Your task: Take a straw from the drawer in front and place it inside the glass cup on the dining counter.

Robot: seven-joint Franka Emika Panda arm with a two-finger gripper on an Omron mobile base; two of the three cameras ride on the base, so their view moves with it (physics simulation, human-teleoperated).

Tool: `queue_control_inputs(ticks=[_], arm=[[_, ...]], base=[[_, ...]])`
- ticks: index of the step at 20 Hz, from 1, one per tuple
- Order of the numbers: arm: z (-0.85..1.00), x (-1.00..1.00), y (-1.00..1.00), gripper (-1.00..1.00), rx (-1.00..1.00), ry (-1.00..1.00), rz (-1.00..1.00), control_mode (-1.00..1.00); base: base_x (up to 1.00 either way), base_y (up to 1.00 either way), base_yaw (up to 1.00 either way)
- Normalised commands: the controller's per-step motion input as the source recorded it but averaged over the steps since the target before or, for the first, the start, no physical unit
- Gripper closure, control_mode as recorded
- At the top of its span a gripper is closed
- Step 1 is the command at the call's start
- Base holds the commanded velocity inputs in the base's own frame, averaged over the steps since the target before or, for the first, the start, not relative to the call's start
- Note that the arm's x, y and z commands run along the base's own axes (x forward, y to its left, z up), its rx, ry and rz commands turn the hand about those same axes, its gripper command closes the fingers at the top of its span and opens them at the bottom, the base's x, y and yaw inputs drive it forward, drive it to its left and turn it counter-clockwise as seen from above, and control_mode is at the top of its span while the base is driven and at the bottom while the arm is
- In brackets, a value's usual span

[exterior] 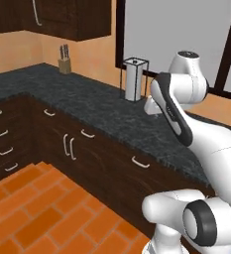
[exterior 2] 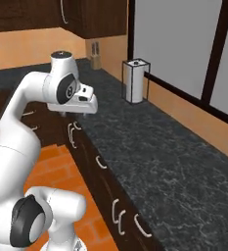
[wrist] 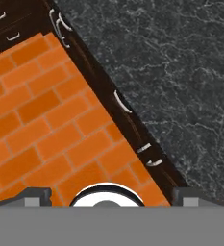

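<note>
Dark brown wood drawer (exterior: 145, 169) sits shut in the top row under the worktop, curved pale handle (exterior: 141, 162) across its front; in the hand view that same handle (wrist: 122, 102) lies along the cabinet line, seen from above. Which of the top-row drawers is the target I can't tell; a second one (exterior: 89, 140) sits further left, past it a pair of cabinet doors (exterior: 62, 149) with upright handles. Gripper (wrist: 111, 196) hangs above the floor, in front of the worktop's front edge, pointing down, the two finger tips (wrist: 36, 196) spread wide, nothing between them. Black speckled granite worktop (exterior 2: 159, 162) runs straight along the wall, front edge overhanging the cabinet faces; its surface near the arm is bare. Further back on it stands a paper towel roll in a wire frame (exterior: 135, 79), close to the window sill, well apart from the hand. A knife block (exterior: 64, 63) sits at the far corner where the worktop turns. Orange brick floor (wrist: 41, 120) in front of the cabinets is open right up to the cabinet faces. A dark upper cabinet (exterior: 67, 17) hangs over the corner, well above the arm.
</note>
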Motion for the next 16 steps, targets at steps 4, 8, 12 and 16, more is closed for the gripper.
queue_control_inputs(ticks=[4, 8, 12, 16], arm=[[0.00, 0.00, 0.00, -1.00, 0.00, 0.00, 0.00, 1.00], [0.00, 0.00, 0.00, -1.00, 0.00, 0.00, 0.00, 1.00], [0.00, 0.00, -0.19, -1.00, 0.00, 0.00, 0.19, -1.00], [0.00, 0.00, 0.17, -1.00, -0.03, -0.02, 0.16, -1.00]], base=[[-0.09, -0.67, 0.39], [0.00, -0.66, 0.44], [0.00, -0.40, 0.22], [0.00, 0.00, 0.00]])
